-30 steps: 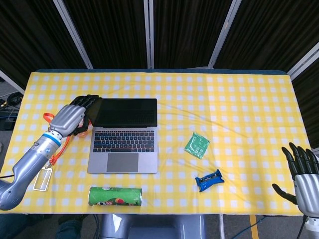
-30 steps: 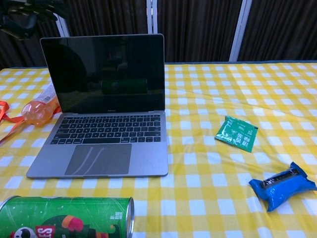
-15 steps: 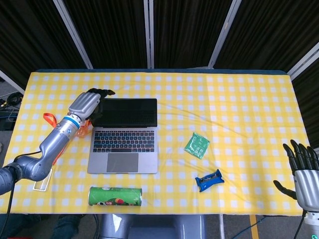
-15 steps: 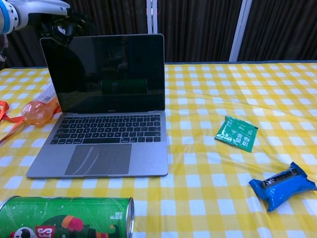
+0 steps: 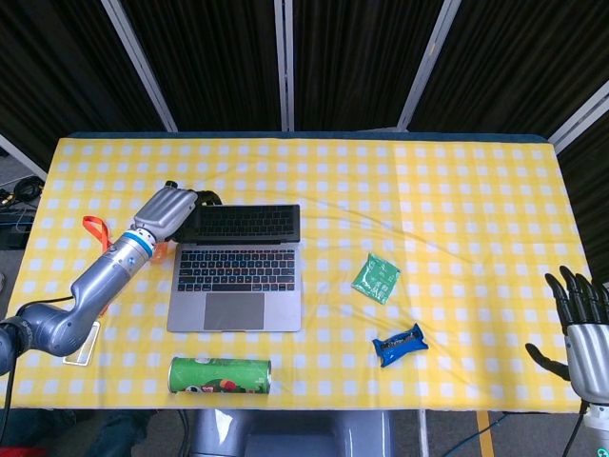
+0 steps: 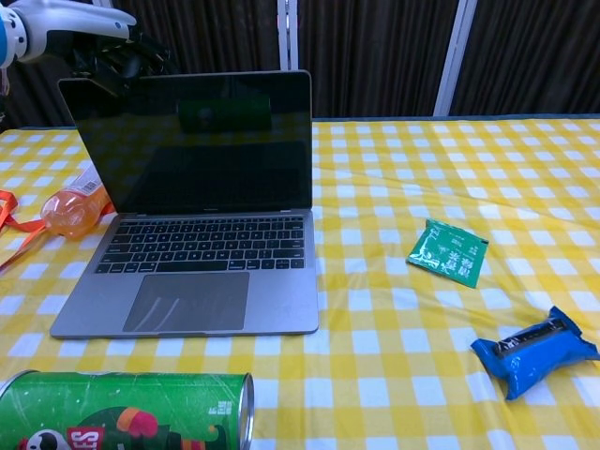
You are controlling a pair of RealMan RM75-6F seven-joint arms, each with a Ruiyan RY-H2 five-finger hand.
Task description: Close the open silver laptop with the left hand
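Observation:
The silver laptop [image 5: 236, 271] lies open at the table's left centre, keyboard facing me. Its dark screen [image 6: 187, 141] stands about upright; in the head view the lid [image 5: 243, 222] shows only as a short strip. My left hand [image 5: 169, 208] is behind the lid's top left corner, fingers [image 6: 120, 58] pressing on that edge and gripping nothing. My right hand [image 5: 582, 326] hovers off the table's front right corner, fingers spread and empty.
A green chips can [image 5: 221, 375] lies in front of the laptop. A green sachet [image 5: 376, 278] and a blue snack pack [image 5: 399, 344] lie to its right. An orange bottle [image 6: 73, 208], an orange strap [image 5: 92, 227] and a card tag [image 5: 81, 343] sit to its left.
My left hand reached the back of the lid's top left corner and pushed it; the screen has tipped forward toward the keyboard. My right hand has sunk slightly.

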